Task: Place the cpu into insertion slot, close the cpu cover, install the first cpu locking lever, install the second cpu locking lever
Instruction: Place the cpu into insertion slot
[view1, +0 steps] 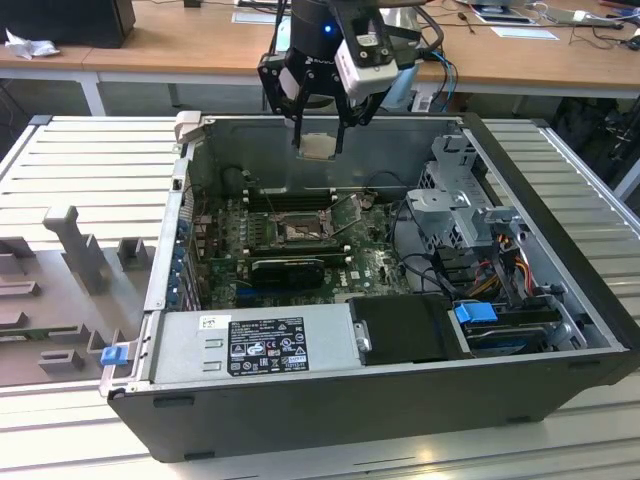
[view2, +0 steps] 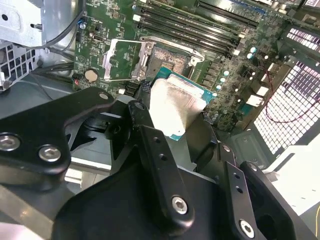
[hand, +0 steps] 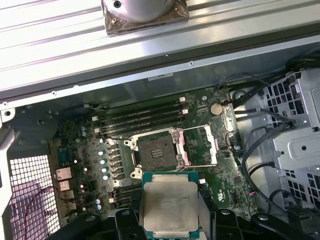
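Right now the hand (view1: 318, 147) hangs above the open computer case (view1: 350, 410), over its interior and well above the green circuit board (view1: 372, 266). Its two black fingers (view1: 297, 140) are clamped on the cpu (view1: 318, 145), one on each side of the chip's edges, so the cpu is up in the air and touches nothing in the case.

In the first wrist view the cpu (hand: 169, 205) shows its pale silver face framed by a thin green rim. Beyond it on the board lies the insertion slot (hand: 156, 151), a dark square in a silvery rim, bare and uncovered. The cpu cover (hand: 183, 146) stands open, tipped off the slot along one edge, with board showing through its window. In the exterior view the cover sits to the slot's right.

Long black memory slots (hand: 140, 120) run just beside the slot on its far side. A black graphics card (view1: 290, 268) lies on the nearer side. A grey power supply (view1: 250, 345) fills the near corner, and the case rests on a ribbed metal table (view1: 90, 160).
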